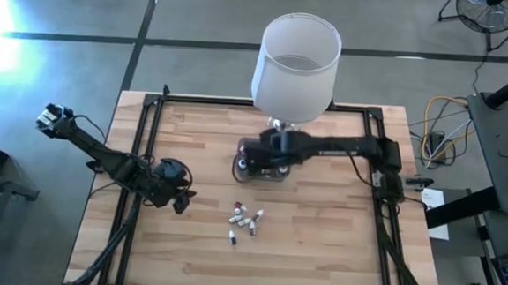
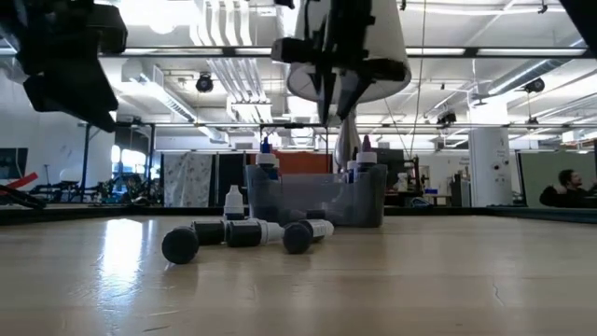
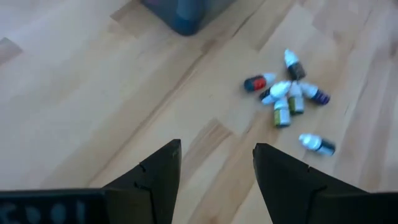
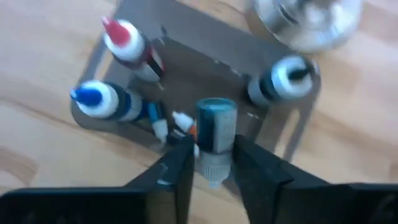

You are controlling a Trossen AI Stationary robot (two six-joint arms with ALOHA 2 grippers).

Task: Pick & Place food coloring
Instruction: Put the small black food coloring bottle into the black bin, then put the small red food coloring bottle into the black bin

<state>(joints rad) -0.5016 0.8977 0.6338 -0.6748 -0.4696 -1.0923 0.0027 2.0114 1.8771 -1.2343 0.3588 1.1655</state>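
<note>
Several food coloring bottles point(image 1: 245, 220) lie on their sides in a loose heap on the wooden table, near its middle, also in the left wrist view point(image 3: 289, 96) and low view point(image 2: 242, 231). A clear tub point(image 4: 205, 62) holds four more upright: a red tip point(image 4: 127, 40), a blue tip point(image 4: 99, 99), a purple tip and a dark one point(image 4: 283, 78). My right gripper point(image 4: 214, 171) hangs above the tub, shut on a teal bottle point(image 4: 216, 124). My left gripper point(image 3: 217, 168) stands open left of the heap, with nothing between its fingers. My right gripper pinches the teal bottle between its two fingers at the white cap end point(image 4: 214, 163). The fingers come from above, slanting down. The bottle is lifted clear above the tub, its teal body sticking out past the fingertips toward the tub.
A big white-shaded lamp point(image 1: 294, 65) stands just beyond the tub, its metal base point(image 4: 308, 18) close to my right gripper. A black frame point(image 1: 149, 118) runs around the table. Bare wood lies in front of and right of the heap.
</note>
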